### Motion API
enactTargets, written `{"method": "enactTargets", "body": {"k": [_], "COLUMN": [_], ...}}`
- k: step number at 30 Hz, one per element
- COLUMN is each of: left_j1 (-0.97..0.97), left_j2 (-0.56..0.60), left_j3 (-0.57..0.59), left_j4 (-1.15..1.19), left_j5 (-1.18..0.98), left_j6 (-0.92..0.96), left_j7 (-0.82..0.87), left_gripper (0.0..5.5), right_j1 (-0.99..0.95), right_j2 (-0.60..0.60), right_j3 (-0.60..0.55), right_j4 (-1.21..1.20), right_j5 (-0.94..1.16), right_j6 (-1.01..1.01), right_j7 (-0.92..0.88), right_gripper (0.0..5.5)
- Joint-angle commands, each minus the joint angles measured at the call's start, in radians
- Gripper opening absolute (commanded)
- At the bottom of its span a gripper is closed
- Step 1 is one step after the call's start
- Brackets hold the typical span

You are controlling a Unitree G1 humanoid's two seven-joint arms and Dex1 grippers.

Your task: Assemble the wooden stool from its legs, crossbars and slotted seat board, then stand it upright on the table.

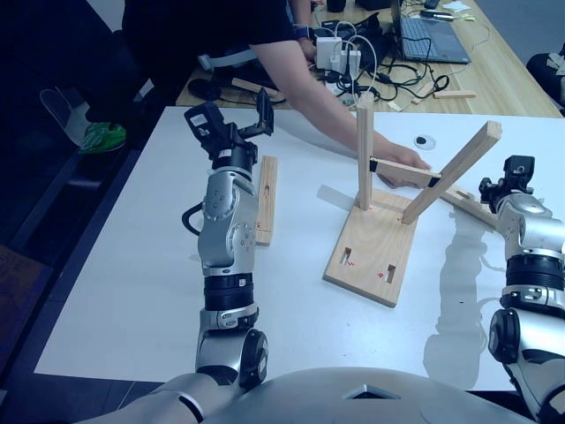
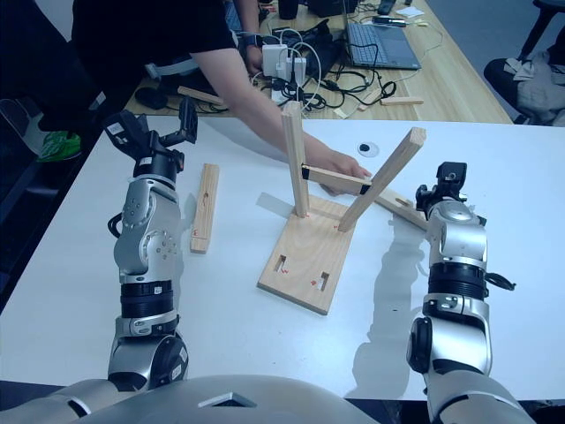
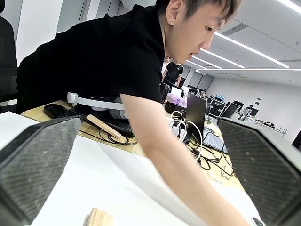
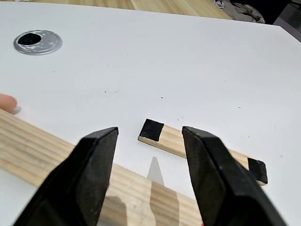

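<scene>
Pale wood seat board (image 1: 371,249) lies flat w/ two legs socketed at its far end: one upright (image 1: 364,146), one tilted rightward (image 1: 452,170). A person's hand (image 1: 393,175) reaches behind a crossbar (image 1: 419,173) btwn them to a loose leg. L of the board lies a spare leg (image 1: 266,199). Beyond that, the left gripper (image 1: 234,119) is raised, fingers spread wide (nothing held). R of the board, the right gripper (image 4: 149,141) hovers over a black-tipped crossbar (image 4: 207,151), fingers apart.

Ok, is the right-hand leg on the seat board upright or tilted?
Tilted: the right-hand leg slants outward from the seat board, while the other leg stands straight.
</scene>
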Motion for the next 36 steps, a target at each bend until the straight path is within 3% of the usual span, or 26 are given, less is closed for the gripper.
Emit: {"method": "enactTargets", "body": {"k": [1,8,15,21,26,31,36], "left_j1": [-0.003,-0.003,-0.005,-0.005,-0.007,-0.01,-0.011], "left_j2": [0.002,0.001,0.012,0.019,0.023,0.023,0.024], "left_j3": [0.004,0.005,-0.003,-0.007,-0.001,0.002,0.004], "left_j4": [0.006,0.009,0.004,-0.001,0.005,0.006,0.006], "left_j5": [-0.004,-0.009,0.001,0.005,0.0,-0.003,-0.002], "left_j6": [0.014,0.016,0.023,0.031,0.039,0.047,0.049], "left_j7": [0.004,0.004,0.004,0.005,0.002,0.0,-0.001], "left_gripper": [5.4,5.4,5.4,5.4,5.4,5.4,5.4], "right_j1": [0.011,-0.016,-0.168,-0.209,-0.225,-0.224,-0.272], "right_j2": [-0.008,-0.04,-0.131,-0.156,-0.143,-0.14,-0.18], "right_j3": [-0.017,-0.047,-0.159,-0.162,-0.073,-0.042,-0.07], "right_j4": [-0.027,0.055,0.545,0.748,0.768,0.728,0.73], "right_j5": [-0.007,-0.006,0.042,0.066,0.042,0.043,0.037], "right_j6": [-0.035,-0.067,-0.24,-0.269,-0.19,-0.258,-0.485], "right_j7": [-0.024,-0.04,-0.121,-0.075,0.11,0.146,-0.014], "right_gripper": [2.53,2.53,2.53,2.53,2.53,2.53,2.53]}}
